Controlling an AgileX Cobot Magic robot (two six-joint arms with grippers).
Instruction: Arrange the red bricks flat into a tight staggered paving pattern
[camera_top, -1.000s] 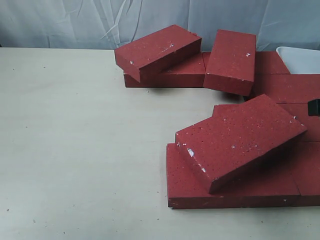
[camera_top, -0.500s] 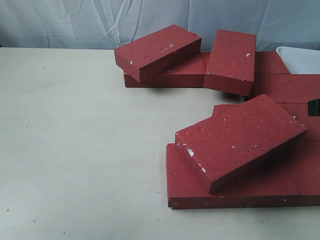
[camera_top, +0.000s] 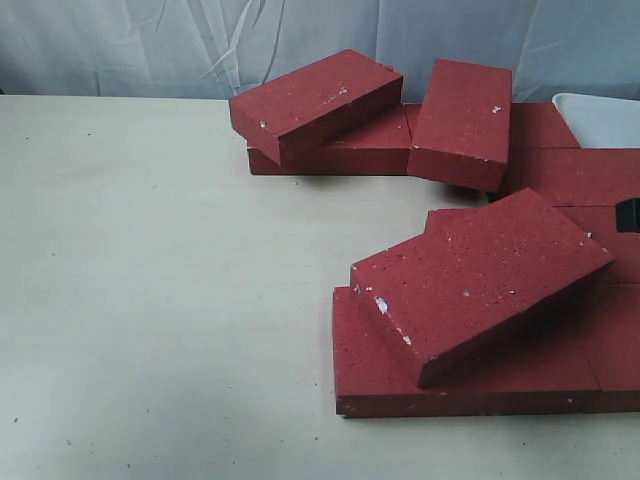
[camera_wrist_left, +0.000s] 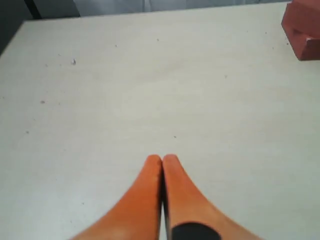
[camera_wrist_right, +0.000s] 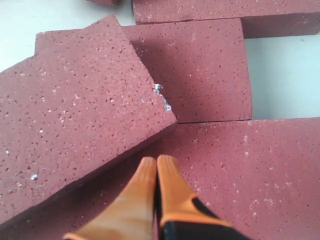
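Several dark red bricks fill the right half of the table. A big tilted brick (camera_top: 480, 280) leans on flat ones (camera_top: 470, 375) near the front. At the back, two more tilted bricks (camera_top: 315, 100) (camera_top: 462, 120) rest on flat ones. My right gripper (camera_wrist_right: 157, 160) is shut, its orange fingertips hovering over a flat brick (camera_wrist_right: 250, 165) just beside the raised edge of the tilted brick (camera_wrist_right: 75, 125); only a dark sliver of that arm (camera_top: 628, 212) shows in the exterior view. My left gripper (camera_wrist_left: 162, 159) is shut above bare table, with a brick corner (camera_wrist_left: 302, 30) far off.
A white tray (camera_top: 600, 118) sits at the back right behind the bricks. The pale table (camera_top: 150, 280) stretches to the left of the pile. A light blue cloth backdrop (camera_top: 200, 40) hangs behind the table's far edge.
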